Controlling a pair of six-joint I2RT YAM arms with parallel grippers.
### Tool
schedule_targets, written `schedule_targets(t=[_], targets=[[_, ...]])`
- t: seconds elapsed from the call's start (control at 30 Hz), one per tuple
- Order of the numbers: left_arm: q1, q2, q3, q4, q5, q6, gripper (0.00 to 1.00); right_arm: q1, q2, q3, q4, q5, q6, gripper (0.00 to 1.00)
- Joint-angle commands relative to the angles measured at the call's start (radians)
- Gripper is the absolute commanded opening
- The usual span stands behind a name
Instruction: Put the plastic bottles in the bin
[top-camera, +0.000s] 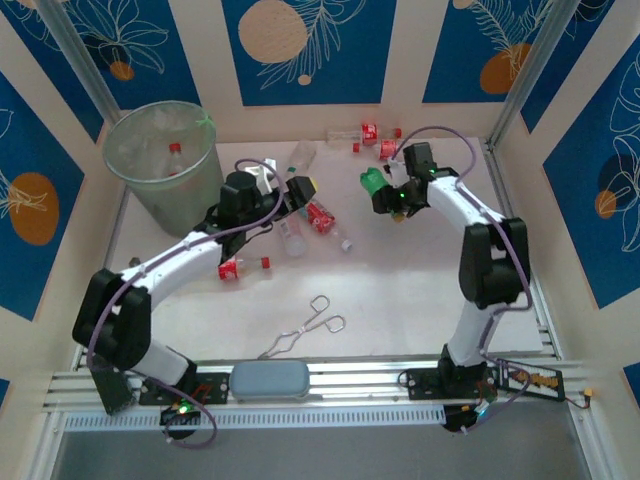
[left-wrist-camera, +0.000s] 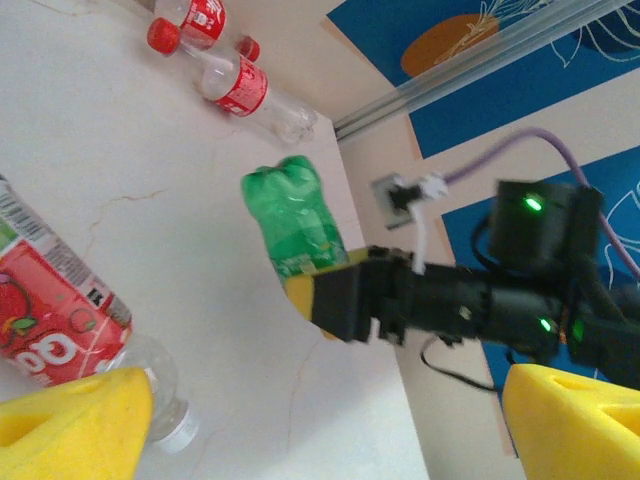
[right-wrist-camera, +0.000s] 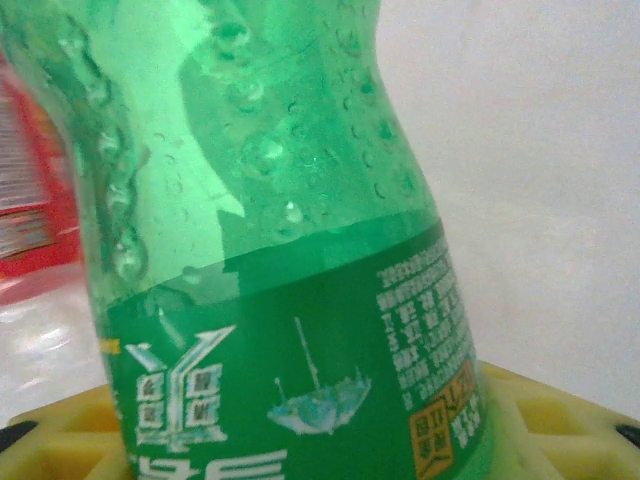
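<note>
Right gripper (top-camera: 385, 192) clamped on green bottle (top-camera: 372, 181), 1 o'clock from table (top-camera: 400, 290) centre. Left gripper (top-camera: 298, 192) jaws stood wide, empty, near red-labelled bottle (top-camera: 320, 216). Bin (top-camera: 160, 185) at 10 o'clock.

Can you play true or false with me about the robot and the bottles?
1. The right end effector has a green bottle between its fingers. True.
2. The bin is tipped over on its side. False: it stands upright at the far left of the table.
3. The metal tongs lie on the table near the front. True.
4. The left end effector is squeezing a red-labelled bottle. False: it is open and empty, with that bottle lying on the table by it.
5. Every bottle is in the bin. False: several lie on the table.
</note>
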Motion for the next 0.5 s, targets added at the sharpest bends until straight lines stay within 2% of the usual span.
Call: schedule_targets(t=[0.0, 0.13, 0.3, 0.47], targets=[[-0.022, 0.053, 0.051, 0.097, 0.039, -0.05, 0.9, 0.006, -0.135, -0.112, 0.057, -0.199, 0.068, 0.55], [-0.041, 0.128, 0.085, 0.18, 0.081, -0.088, 0.91, 0.036, -0.274, -0.245, 0.146, -0.315, 0.17, 0.53], [-0.084, 0.179, 0.122, 0.192, 0.062, -0.066, 0.95, 0.105, -0.372, -0.325, 0.209, -0.354, 0.25, 0.53], [-0.122, 0.222, 0.154, 0.213, 0.076, -0.076, 0.97, 0.134, -0.403, -0.324, 0.212, -0.385, 0.272, 0.53]])
